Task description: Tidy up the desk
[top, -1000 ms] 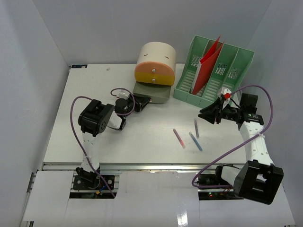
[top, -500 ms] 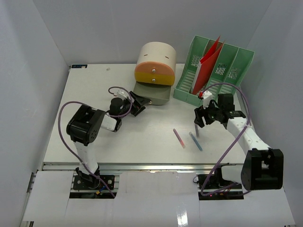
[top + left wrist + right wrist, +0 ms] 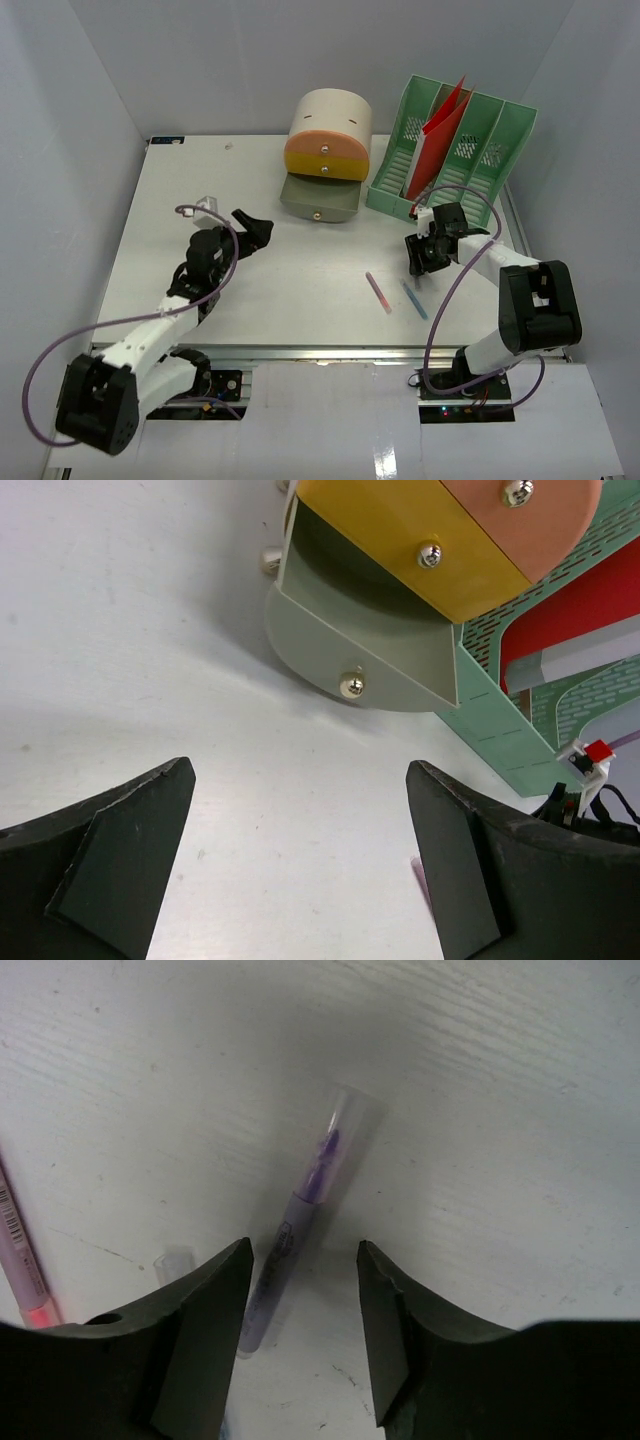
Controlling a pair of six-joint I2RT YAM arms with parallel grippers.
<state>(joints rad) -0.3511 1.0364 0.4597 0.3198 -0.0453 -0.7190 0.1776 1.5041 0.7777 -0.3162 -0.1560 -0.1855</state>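
Note:
The white desk (image 3: 190,180) holds three pens at its right front. A purple pen (image 3: 290,1235) lies flat between the fingers of my right gripper (image 3: 305,1250), close to the left finger; the jaws stand apart and do not pinch it. From above, that right gripper (image 3: 421,256) points down over the pen. A pink pen (image 3: 378,292) and a blue pen (image 3: 414,300) lie just in front. My left gripper (image 3: 254,227) hovers wide open and empty, left of the open grey drawer (image 3: 318,200). In its own view the left gripper (image 3: 300,770) frames bare desk.
A cream round drawer unit (image 3: 328,135) with yellow and orange fronts stands at the back centre, its grey bottom drawer (image 3: 350,650) pulled out. A green file rack (image 3: 450,155) holding a red folder (image 3: 432,135) stands at the back right. White walls enclose the desk.
My left gripper opened wide and drew back left from the drawer as it rose. My right gripper turned and came down around the purple pen.

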